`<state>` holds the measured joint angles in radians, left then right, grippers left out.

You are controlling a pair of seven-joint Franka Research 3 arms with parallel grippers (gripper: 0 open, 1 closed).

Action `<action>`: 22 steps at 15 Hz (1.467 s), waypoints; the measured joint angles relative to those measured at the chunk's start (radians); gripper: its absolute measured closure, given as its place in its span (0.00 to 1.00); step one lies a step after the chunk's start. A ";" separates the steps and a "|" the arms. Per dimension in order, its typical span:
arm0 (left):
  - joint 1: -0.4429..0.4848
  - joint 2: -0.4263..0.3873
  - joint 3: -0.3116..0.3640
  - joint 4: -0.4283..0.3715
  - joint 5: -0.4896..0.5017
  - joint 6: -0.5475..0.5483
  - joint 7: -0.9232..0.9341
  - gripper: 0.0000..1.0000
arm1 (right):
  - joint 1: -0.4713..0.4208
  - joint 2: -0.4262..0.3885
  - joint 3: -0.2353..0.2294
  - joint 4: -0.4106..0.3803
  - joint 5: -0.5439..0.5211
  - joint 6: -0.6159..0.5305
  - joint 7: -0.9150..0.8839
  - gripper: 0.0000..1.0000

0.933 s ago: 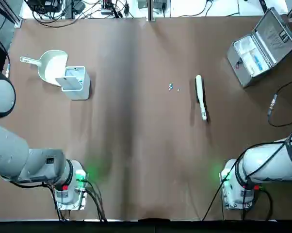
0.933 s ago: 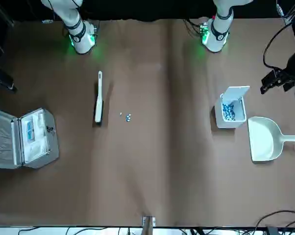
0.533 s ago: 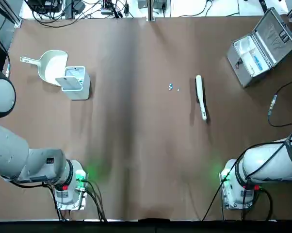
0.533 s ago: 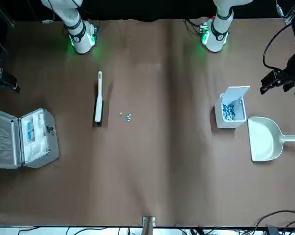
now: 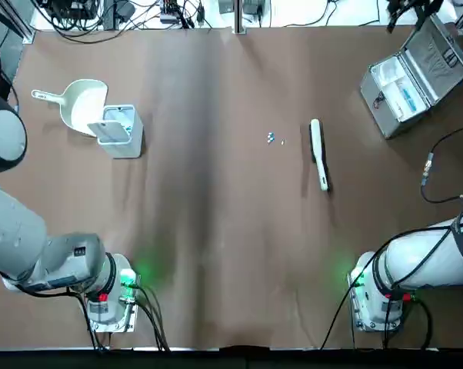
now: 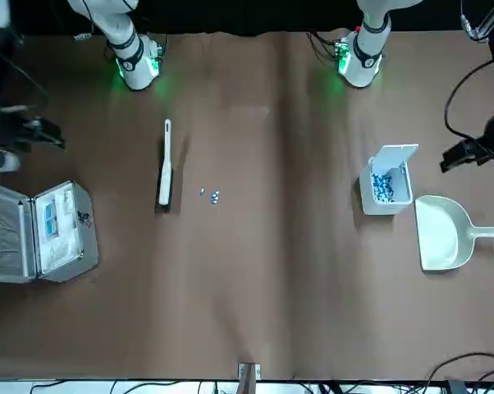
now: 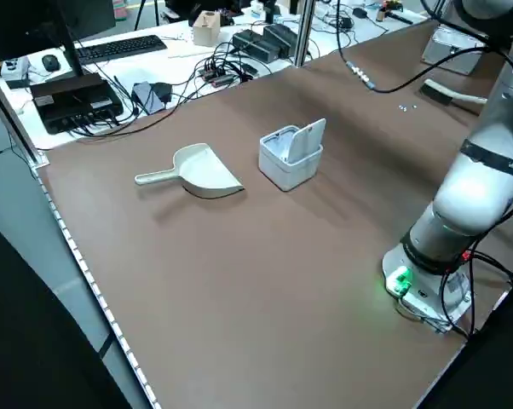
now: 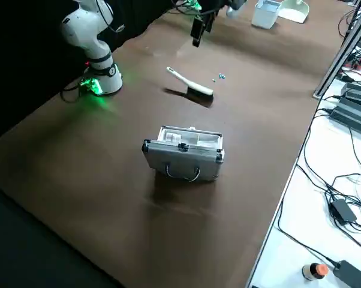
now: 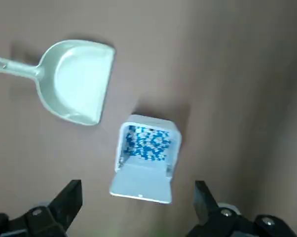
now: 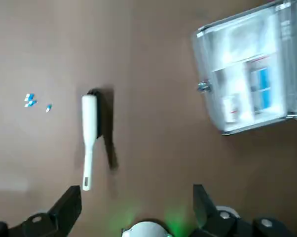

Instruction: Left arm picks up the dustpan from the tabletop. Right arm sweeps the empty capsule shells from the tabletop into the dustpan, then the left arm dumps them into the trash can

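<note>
The cream dustpan [image 5: 84, 104] [image 6: 442, 234] [image 9: 79, 81] lies flat on the brown tabletop [image 5: 216, 231] at the far left, beside the trash can [image 5: 118, 131] [image 6: 386, 185] [image 9: 146, 158], whose lid stands up over blue capsules inside. A few capsule shells [image 5: 272, 138] [image 6: 212, 195] [image 10: 32, 101] lie mid-table beside a white brush [image 5: 318, 152] [image 10: 88, 138]. My left gripper [image 9: 136, 190] [image 6: 468, 152] hangs open and empty high over the bin and dustpan. Raised on the right side, my right gripper [image 10: 134, 193] [image 6: 34, 131] is open and empty above the brush area.
An open silver case [image 5: 412, 73] [image 6: 38, 234] [image 10: 247, 94] sits at the far right. Both arm bases [image 5: 108, 296] [image 5: 378, 296] glow green at the near edge. Cables and a desk with electronics [image 7: 95, 77] lie beyond the far edge.
The right gripper has swung inward and now shows at the top view's far right corner. The left gripper has shifted slightly. Dustpan, bin, brush and shells have not moved.
</note>
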<state>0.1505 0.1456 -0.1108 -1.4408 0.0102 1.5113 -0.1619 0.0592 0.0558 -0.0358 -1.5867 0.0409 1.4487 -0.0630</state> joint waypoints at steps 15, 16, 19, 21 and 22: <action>0.364 0.309 0.010 -0.006 0.053 0.373 -0.492 0.00 | 0.199 -0.098 0.004 -0.648 0.088 0.508 0.117 0.03; 0.369 0.327 0.011 -0.006 0.053 0.382 -0.531 0.00 | 0.210 -0.109 0.004 -0.685 0.089 0.533 0.117 0.02; 0.388 0.400 0.013 -0.008 0.091 0.492 -0.680 0.00 | 0.279 -0.130 0.004 -0.818 0.097 0.665 0.129 0.02; 0.392 0.444 0.013 -0.009 0.129 0.560 -0.731 0.00 | 0.317 -0.130 0.005 -0.859 0.099 0.728 0.148 0.02; 0.392 0.465 0.013 -0.009 0.138 0.592 -0.744 0.00 | 0.332 -0.130 0.005 -0.880 0.099 0.764 0.153 0.02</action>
<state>0.5426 0.6103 -0.0977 -1.4499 0.1483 2.1037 -0.9061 0.3916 -0.0743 -0.0310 -2.4665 0.1404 2.2122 0.0898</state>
